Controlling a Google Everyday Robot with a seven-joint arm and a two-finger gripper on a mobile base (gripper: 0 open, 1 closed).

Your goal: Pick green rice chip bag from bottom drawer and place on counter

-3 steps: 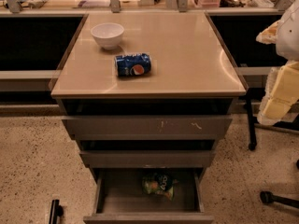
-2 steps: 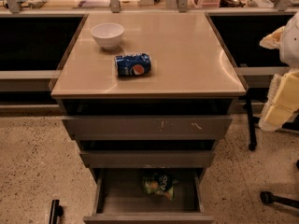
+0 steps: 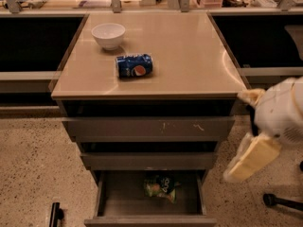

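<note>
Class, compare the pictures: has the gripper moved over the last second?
Yes. The gripper has dropped and shifted left. It now sits below the counter's front right corner, beside the middle drawer.

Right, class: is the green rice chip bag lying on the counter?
No, the green rice chip bag lies inside the open bottom drawer, with the gripper off to the cabinet's right.

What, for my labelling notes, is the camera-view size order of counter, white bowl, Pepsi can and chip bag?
Glossy tan counter: largest.
Blue Pepsi can, round white bowl, crinkled green rice chip bag in the grey bottom drawer: too alike to rank.
Pincer hangs right of the cabinet.
</note>
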